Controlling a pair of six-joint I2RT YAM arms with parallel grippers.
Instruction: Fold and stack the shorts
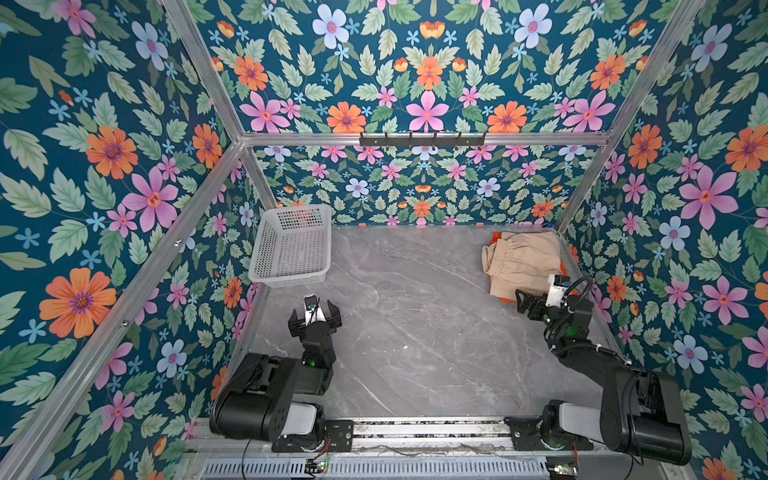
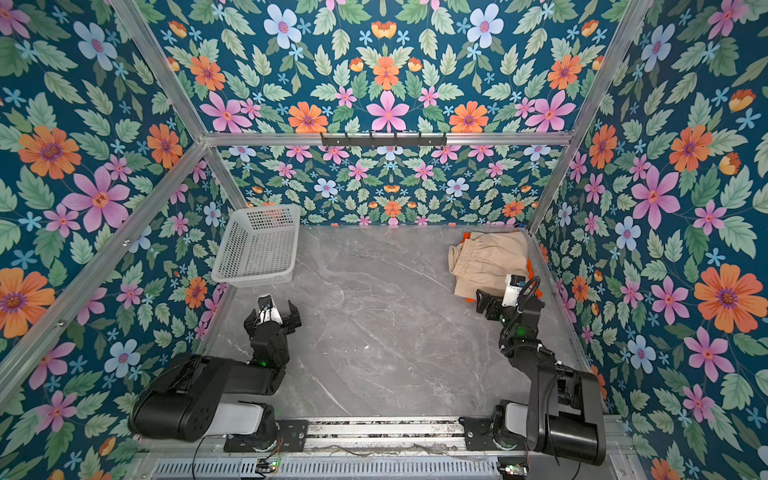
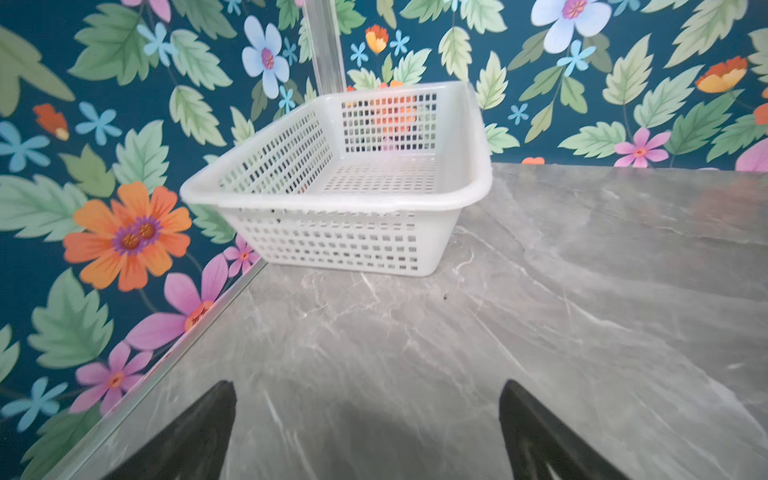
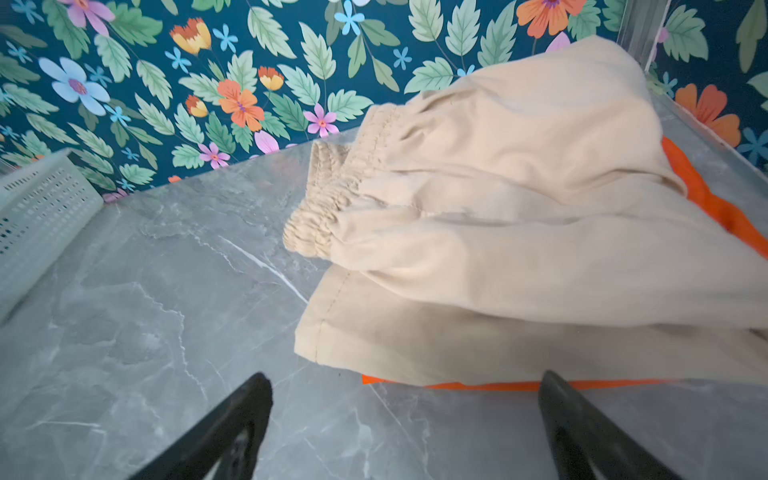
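Since the beige shorts (image 1: pixel 524 259) lie folded on top of the orange shorts (image 4: pixel 715 199) in the far right corner of the table (image 1: pixel 415 340), I judge the folding and stacking to be done or nearly so, with only a last check of the pile in hand. The right gripper (image 4: pixel 405 376) hangs just near of the pile, jaws spread wide and holding nothing, its fingers over bare table beside the orange edge. The left gripper (image 3: pixel 368 384) is likewise spread and empty on the near left, facing the white basket (image 1: pixel 286 283) in the far left corner, well apart from the clothes. If anything is left, the next move calls for a light tidy: the beige layers sit slightly askew. Any pinch on a beige hem would have to spare the thin orange cloth beneath, which I expect would slide easily on the smooth top. Both top views show where the pile sits against the right wall, but only slivers of orange. The right wrist view shows what they miss: the orange strip under the near hem and down the right side, and the gathered elastic waist facing left. The left wrist view shows no shorts, only the basket's bare inside.
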